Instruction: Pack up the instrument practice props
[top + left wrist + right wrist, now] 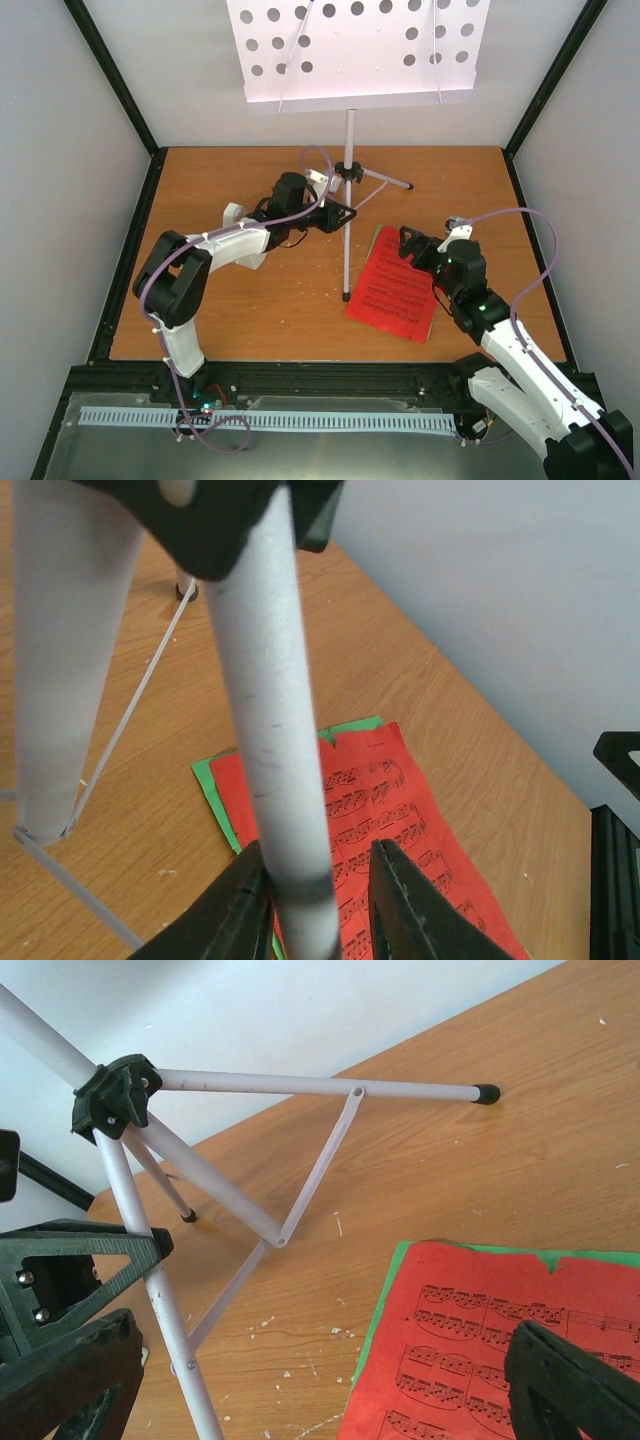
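Straddling the music stand (350, 50) leg (280, 760) with the left gripper (320, 848), jaws narrow, grip unclear, while hovering the right gripper (320, 1340) wide-open over the red page (470, 1340).

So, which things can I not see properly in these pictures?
- Top view: the music stand desk is cut off by the upper edge.
- All views: the green page lies mostly hidden under the red page.
- Left wrist view: the tripod leg hides whether the left gripper grips it.

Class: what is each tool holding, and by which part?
Nothing is clamped. The left tool straddles one leg of the music stand, a gap on one side; the right tool is open, empty.
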Tool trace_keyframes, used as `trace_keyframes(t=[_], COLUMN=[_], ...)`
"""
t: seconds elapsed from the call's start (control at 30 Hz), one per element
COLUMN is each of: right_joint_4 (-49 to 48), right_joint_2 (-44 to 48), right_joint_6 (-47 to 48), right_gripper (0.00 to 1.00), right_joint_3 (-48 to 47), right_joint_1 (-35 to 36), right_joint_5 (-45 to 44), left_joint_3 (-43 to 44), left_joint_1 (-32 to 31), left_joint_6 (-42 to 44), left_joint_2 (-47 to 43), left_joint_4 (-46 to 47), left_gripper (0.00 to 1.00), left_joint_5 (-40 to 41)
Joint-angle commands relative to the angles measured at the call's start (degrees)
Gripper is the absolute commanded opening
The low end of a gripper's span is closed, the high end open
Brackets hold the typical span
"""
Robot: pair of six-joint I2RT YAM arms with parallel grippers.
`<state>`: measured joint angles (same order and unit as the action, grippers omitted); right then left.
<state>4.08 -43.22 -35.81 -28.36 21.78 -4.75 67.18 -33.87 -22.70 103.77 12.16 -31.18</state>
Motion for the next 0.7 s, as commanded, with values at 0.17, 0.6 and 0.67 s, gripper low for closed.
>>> trace_keyframes(t=[0.17, 0.6, 0.67], right_joint_4=[4.03, 6.03, 2.81], right_joint_2=[-3.58, -4.48, -4.08], right_joint_6=[-0.64, 0.55, 2.0], right_gripper=[0.97, 0.96, 0.96], right_joint_3=[-6.89, -17.91, -15.65], right_joint_1=[-0.27, -0.25, -0.26], right_joint_5=[-1.13, 7.31, 8.73], left_joint_3=[4.39, 3.55, 3.63], left_joint_1=[-0.32, -0.4, -0.39], left_joint_6=[2.1, 6.94, 10.72], left_joint_2=[1.22, -2.33, -2.51], left_joint_4=[-4.57, -9.56, -11.33], left_gripper=[0.06, 0.0, 0.0], left_joint_5=[-0.51, -2.21, -2.6])
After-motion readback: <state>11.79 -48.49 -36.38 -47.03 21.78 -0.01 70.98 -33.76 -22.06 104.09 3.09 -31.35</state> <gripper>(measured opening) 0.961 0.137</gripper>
